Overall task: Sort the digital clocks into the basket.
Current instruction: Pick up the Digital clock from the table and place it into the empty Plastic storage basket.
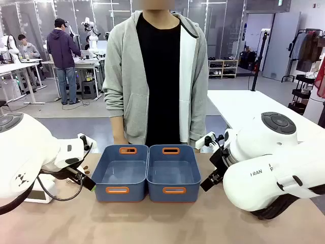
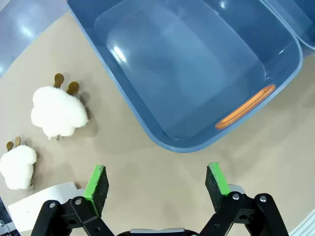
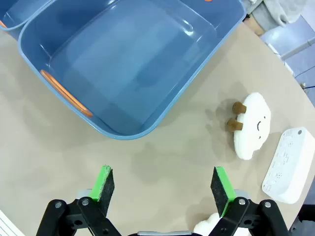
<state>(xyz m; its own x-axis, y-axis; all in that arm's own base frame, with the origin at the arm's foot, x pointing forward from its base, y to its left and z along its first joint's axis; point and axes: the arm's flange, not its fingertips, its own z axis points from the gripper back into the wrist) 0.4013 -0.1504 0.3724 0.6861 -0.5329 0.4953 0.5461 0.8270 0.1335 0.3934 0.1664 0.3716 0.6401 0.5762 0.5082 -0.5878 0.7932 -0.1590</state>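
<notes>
- Reading the white right arm (image 1: 277, 178), you find "FRAN";
- two blue rectangular plastic baskets (image 1: 134, 194) with orange handle slots touch side by side;
- one white rounded plastic digital clock (image 3: 290, 164) lies beside a fluffy white sheep plush (image 3: 251, 127), apart from the baskets;
- two more sheep plushes (image 2: 58, 112) lie near your left gripper (image 2: 156, 177);
- it and the right gripper (image 3: 162, 179) hang with jaws apart.

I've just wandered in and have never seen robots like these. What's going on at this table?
Two robot arms are set up to sort digital clocks into a bin, and nothing is picked up yet. The left blue bin and the right blue bin are both empty. The left gripper and the right gripper hang open above the table beside them. A white clock lies untouched near a sheep plush. A person stands at the far side.
</notes>
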